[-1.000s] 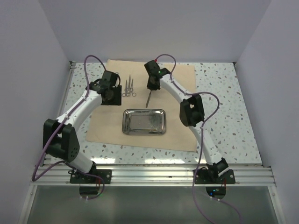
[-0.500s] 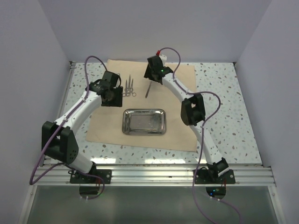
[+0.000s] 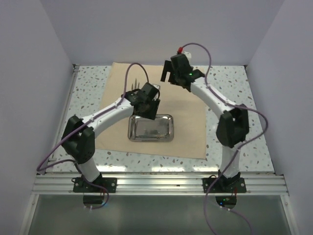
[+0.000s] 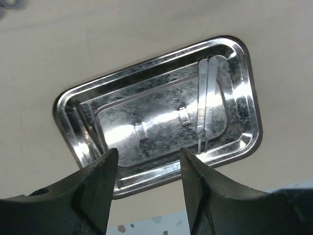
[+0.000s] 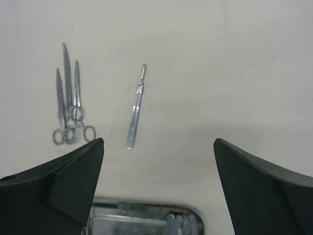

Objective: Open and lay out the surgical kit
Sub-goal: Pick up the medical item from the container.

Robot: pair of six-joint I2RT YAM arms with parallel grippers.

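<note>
My left claw [image 4: 148,152] hovers over the steel tray [image 4: 66,122], released: the two fingers stand partly apart with nothing between them. My right claw [image 5: 159,142] is fully spread and empty, raised above the far half of the cloth wrap [image 3: 188,134]. The wrap lies flat on the speckled table [image 3: 234,98], its near edge running parallel to the table's near edge, with bare tabletop showing to its left, right and front. The tray sits on the near half of the wrap, its near long rim close to the wrap's near edge. One pair of tweezers [image 4: 203,112] lies inside the tray along one short end, and two scalpel handles lie along the other, with two small pieces on the tray floor between. Beyond the tray's far rim, three ring-handled instruments [image 5: 68,105] lie side by side and touching, tips pointing away from the tray. Another scalpel handle [image 5: 135,110] lies on its own, near that group but apart from it, with a strip of bare cloth between them. On its other side the cloth is open.
</note>
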